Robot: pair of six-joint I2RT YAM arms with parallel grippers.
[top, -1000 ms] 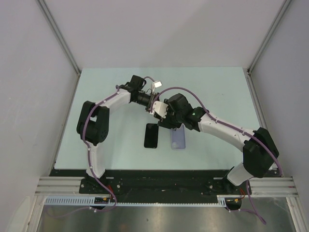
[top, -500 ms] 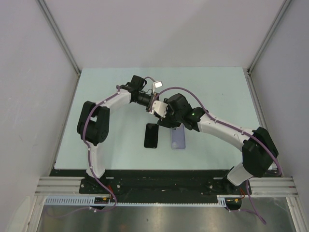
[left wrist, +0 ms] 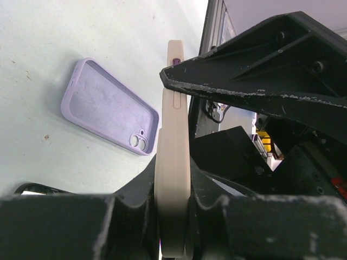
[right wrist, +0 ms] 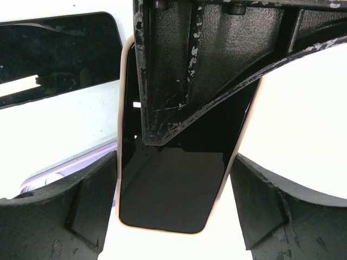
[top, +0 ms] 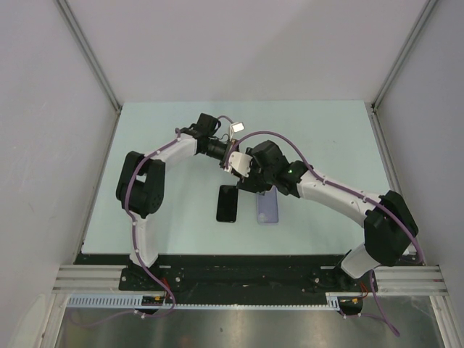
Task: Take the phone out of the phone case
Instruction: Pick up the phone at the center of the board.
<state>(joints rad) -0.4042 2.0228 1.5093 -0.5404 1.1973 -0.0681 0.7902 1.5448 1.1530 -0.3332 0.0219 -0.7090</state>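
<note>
Two phone cases: one empty lilac silicone case (top: pixel 267 209) flat on the pale green surface (top: pixel 326 138), and one beige case (left wrist: pixel 172 162) around a black-screened phone (right wrist: pixel 173 184). A bare black phone (top: pixel 227 204) makes two phones.

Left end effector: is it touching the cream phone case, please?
Touching. Left wrist view shows the left end effector clamped on both faces of the cream phone case.

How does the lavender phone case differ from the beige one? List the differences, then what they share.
The lavender case lies flat on the table; the beige case is held on edge, clear of the table, in the left tool. The lavender case is empty, its inside facing up; the beige case has a dark-screened phone in it. Both are phone cases with rounded corners.
</note>
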